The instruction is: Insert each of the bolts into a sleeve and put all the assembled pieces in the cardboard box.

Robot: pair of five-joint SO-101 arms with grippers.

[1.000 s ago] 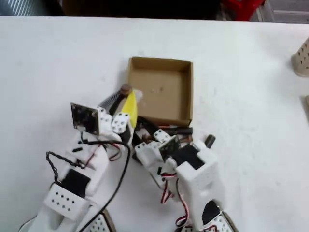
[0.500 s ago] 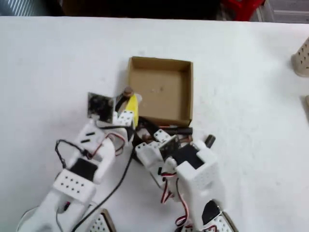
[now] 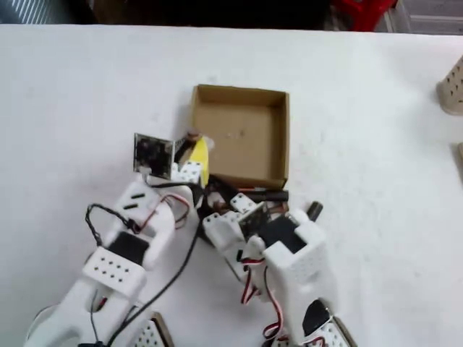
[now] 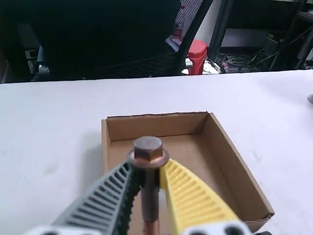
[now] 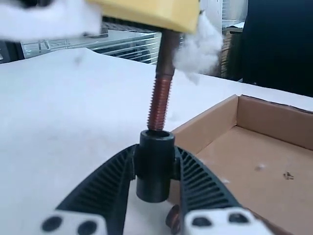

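- White matte table (image 3: 376,144) carries one open, square cardboard box (image 3: 284,137) near its middle.
- One copper bolt (image 4: 148,149), hex-headed with a threaded shank, stands upright just outside the box, pinched by the left gripper (image 4: 148,171) between ribbed grey and yellow fingers (image 4: 190,196).
- One black tubular sleeve (image 5: 154,174) is clamped in the right gripper (image 5: 155,154); the bolt's tip meets its mouth.
- Two dark pieces lie toward the near edge: a long cylinder (image 3: 273,194) and a short cylinder (image 3: 315,210).

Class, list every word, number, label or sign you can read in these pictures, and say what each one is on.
None can be read.
The cardboard box has small marks on its floor, too blurred to tell whether they are print.
The bolt and the sleeve show no text.
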